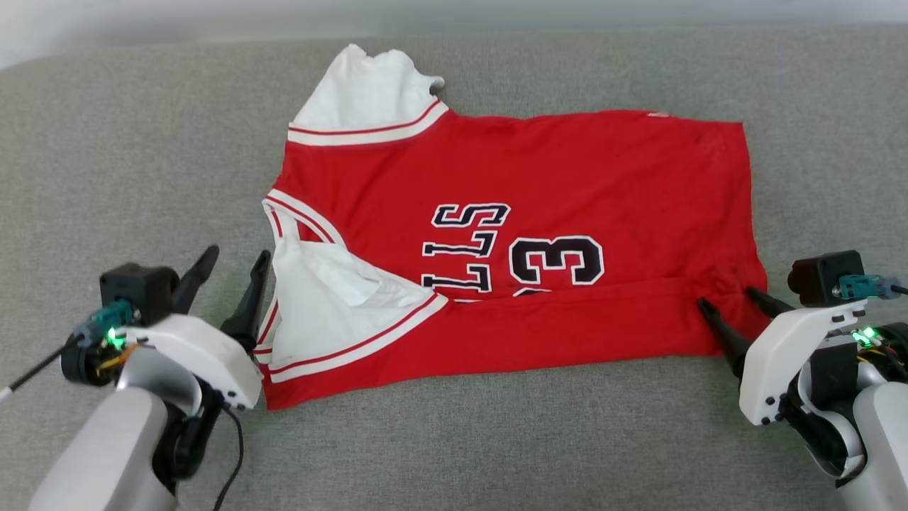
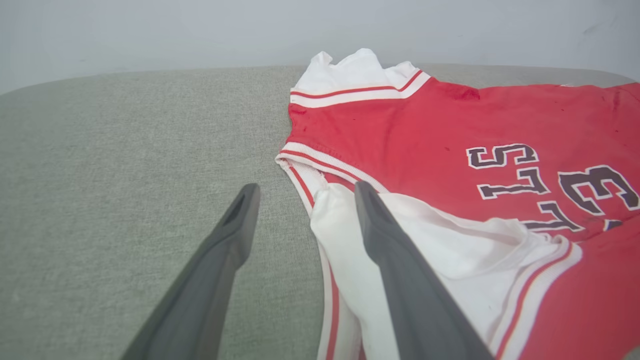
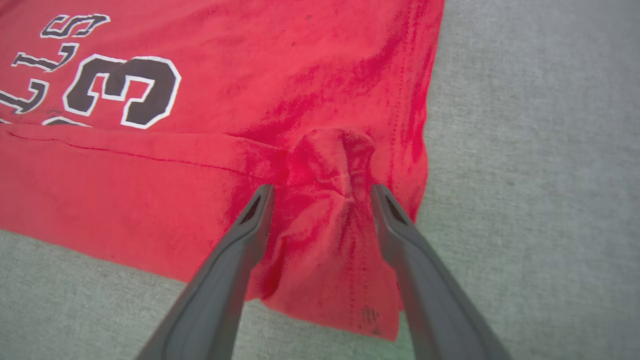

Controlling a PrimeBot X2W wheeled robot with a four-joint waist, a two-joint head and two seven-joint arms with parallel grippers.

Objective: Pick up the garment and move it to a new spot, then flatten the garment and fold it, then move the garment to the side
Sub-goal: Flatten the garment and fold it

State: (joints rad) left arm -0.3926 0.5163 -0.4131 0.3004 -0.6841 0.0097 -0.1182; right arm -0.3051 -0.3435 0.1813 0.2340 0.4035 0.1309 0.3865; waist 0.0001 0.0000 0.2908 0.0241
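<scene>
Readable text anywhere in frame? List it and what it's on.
"LLS": black, white-outlined letters on the red garment; rest hidden under the fold.
"3": number beside them; next digit mostly hidden.
Small dark mark by the hem: too blurred to read.

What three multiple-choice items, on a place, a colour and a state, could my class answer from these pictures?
1. Which part of the jersey is the right gripper at?
A. neck
B. near hem corner
C. far sleeve

2. What colour are the sleeves?
A. black
B. grey
C. white

3. How do the left gripper's jaws stand?
A. open
B. shut on cloth
C. shut, empty

Key:
1 B, its fingers straddle a bunched bit of hem.
2 C, both sleeves are white against the red body.
3 A, its fingers stand apart at the near sleeve.
</scene>
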